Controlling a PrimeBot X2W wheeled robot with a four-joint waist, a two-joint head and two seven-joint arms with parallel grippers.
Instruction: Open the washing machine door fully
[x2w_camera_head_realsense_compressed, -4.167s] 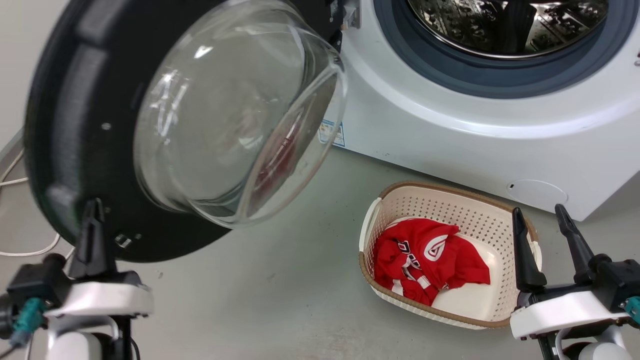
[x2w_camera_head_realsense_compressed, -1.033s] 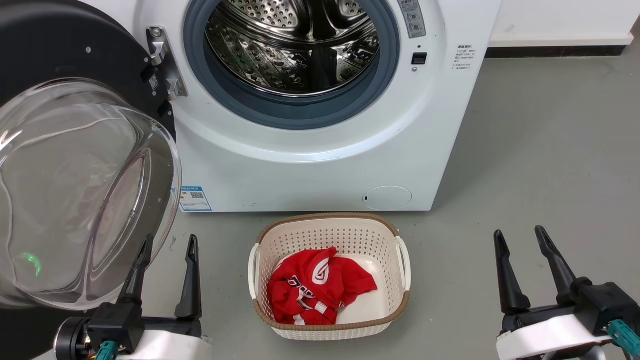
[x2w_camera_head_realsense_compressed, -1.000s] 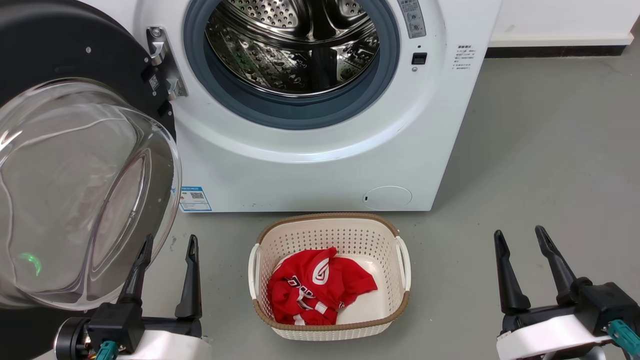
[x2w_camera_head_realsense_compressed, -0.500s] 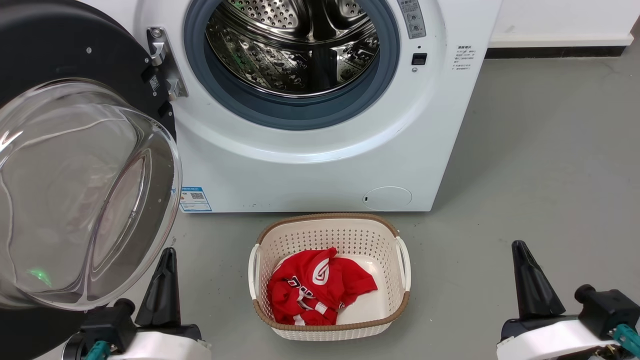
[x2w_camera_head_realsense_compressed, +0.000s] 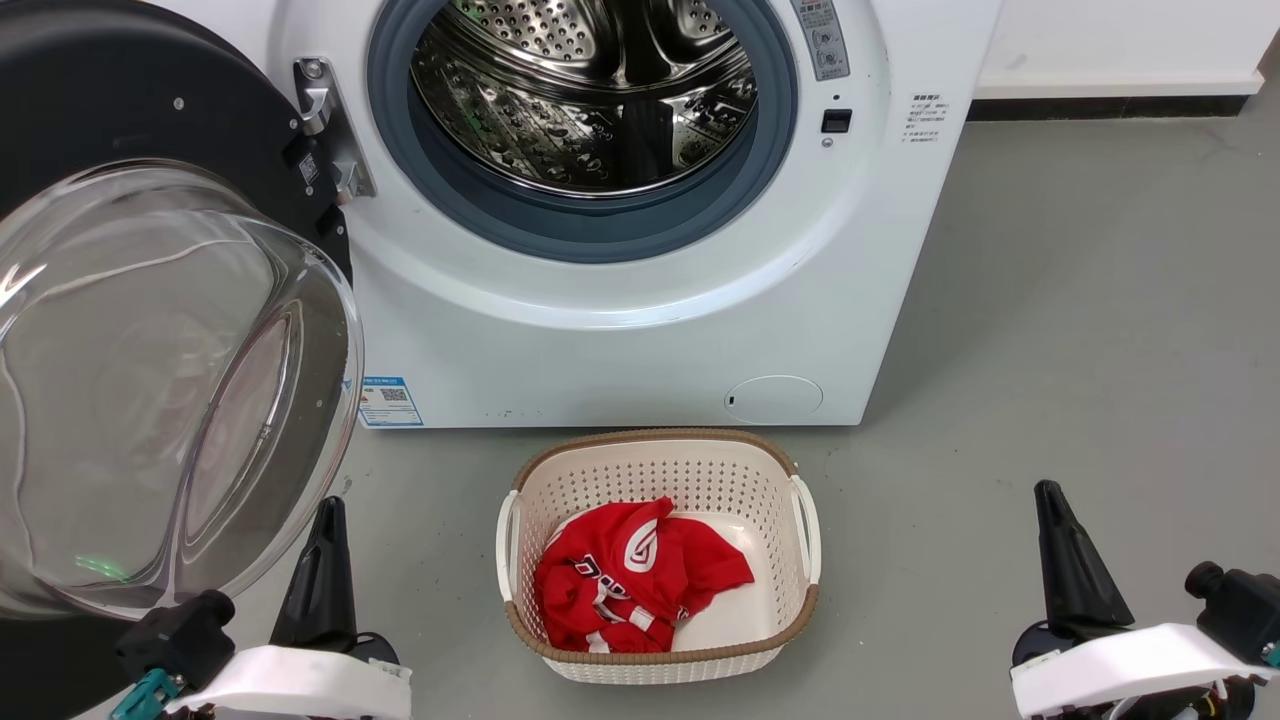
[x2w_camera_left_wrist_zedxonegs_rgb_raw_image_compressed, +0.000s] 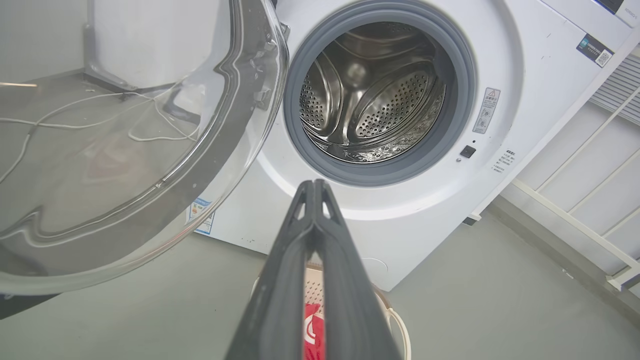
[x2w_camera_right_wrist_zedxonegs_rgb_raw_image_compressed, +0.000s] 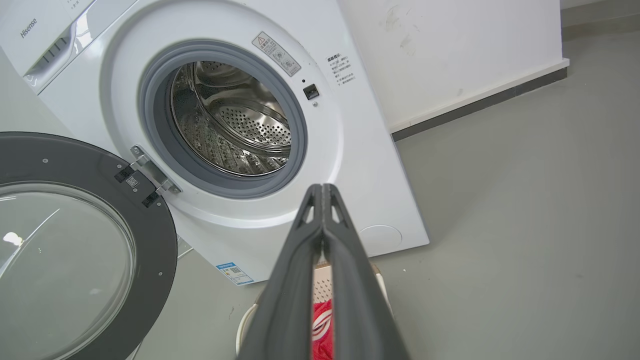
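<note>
At the left of the white front-loading washing machine (x2w_camera_head_realsense_compressed: 620, 340), the large round glossy black washing machine door (x2w_camera_head_realsense_compressed: 170, 380) with its bulging clear glass bowl hangs swung wide, leaving the steel drum (x2w_camera_head_realsense_compressed: 585, 90) fully exposed. Left gripper (x2w_camera_head_realsense_compressed: 328, 512): just beside the bowl's lower edge, fingers clenched on nothing. Right gripper (x2w_camera_head_realsense_compressed: 1048, 495): well apart, likewise clenched and empty. Judgement: opening appears complete. Any further nudge should press the black rim, not the glass.
</note>
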